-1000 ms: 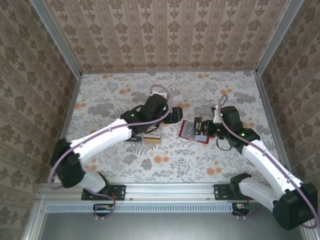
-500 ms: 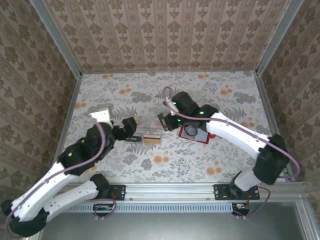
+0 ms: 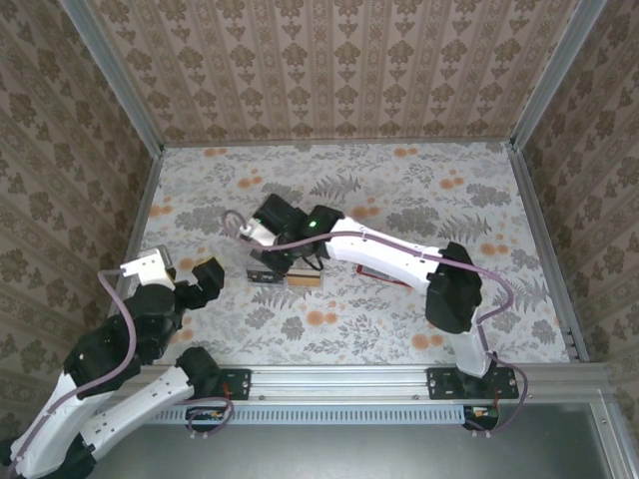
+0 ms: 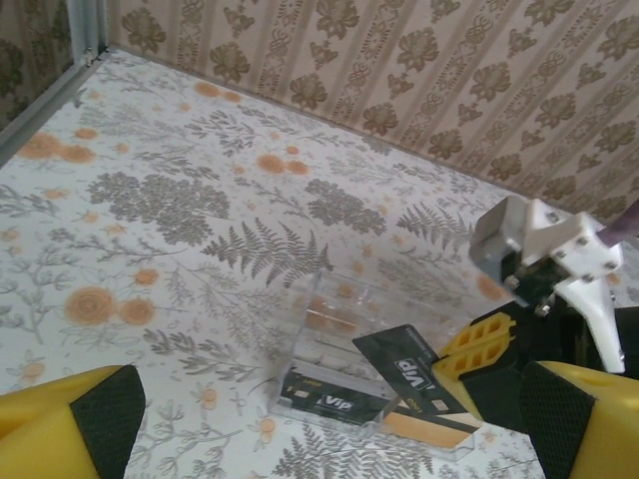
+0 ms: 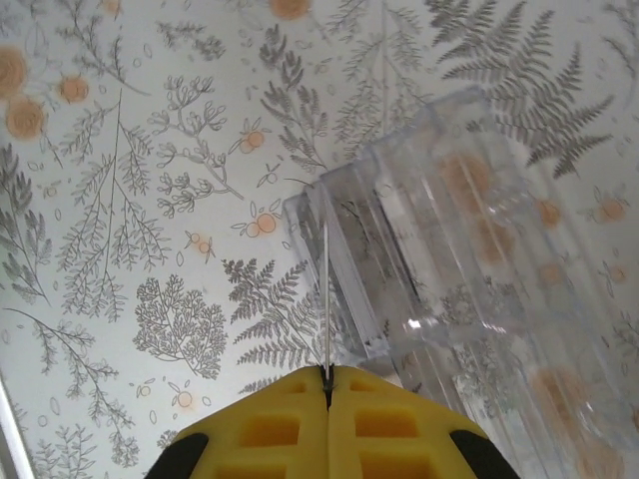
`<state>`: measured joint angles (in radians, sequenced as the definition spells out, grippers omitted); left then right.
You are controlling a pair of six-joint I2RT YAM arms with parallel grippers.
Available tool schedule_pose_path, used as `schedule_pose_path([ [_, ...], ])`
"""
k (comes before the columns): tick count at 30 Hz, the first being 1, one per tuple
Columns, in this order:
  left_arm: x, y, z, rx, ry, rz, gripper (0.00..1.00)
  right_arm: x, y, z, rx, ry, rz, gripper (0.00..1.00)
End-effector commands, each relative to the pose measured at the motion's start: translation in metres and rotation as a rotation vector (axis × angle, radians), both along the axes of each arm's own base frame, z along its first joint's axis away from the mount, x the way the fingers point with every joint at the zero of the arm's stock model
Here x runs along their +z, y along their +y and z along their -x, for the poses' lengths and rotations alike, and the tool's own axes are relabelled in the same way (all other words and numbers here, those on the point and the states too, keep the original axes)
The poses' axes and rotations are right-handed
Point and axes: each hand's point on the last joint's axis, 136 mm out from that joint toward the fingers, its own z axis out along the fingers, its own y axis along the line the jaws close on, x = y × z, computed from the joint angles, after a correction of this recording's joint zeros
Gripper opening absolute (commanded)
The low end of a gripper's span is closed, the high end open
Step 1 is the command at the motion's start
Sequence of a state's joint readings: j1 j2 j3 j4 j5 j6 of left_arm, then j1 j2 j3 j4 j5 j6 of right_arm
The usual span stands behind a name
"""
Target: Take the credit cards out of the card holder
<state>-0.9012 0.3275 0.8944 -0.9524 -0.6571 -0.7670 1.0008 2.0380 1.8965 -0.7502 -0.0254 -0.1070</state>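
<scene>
Brown damask walls [image 3: 329, 70] enclose the floral table [image 3: 200, 180] (orange blooms, grey ferns).

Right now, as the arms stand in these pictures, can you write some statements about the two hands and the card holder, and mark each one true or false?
1. The right hand is shut on a thin card, seen edge-on from its wrist. True.
2. The left hand grips the card holder. False: it is open, holds nothing and is apart from the holder.
3. The card holder is made of clear plastic. True.
4. The cards at the holder are white. False: those that show are dark, like the dark card lying low at its front.
</scene>
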Motion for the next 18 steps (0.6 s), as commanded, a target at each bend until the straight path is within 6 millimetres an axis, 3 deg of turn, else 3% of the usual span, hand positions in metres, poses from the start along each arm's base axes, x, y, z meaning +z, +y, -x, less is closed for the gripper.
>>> schedule_pose_path([
  [1,0.004,0.021,0.007,0.056,-0.003,-0.017,1.00,-0.016,0.002,0.005,0.116,-0.067,0.136,0.00],
  [7,0.007,0.033,0.013,0.078,-0.006,-0.021,1.00,-0.037,0.013,0.006,0.178,-0.060,0.199,0.00],
  [18,0.006,0.042,0.017,0.100,-0.015,-0.026,1.00,-0.060,0.009,-0.004,0.203,-0.105,0.289,0.00],
])
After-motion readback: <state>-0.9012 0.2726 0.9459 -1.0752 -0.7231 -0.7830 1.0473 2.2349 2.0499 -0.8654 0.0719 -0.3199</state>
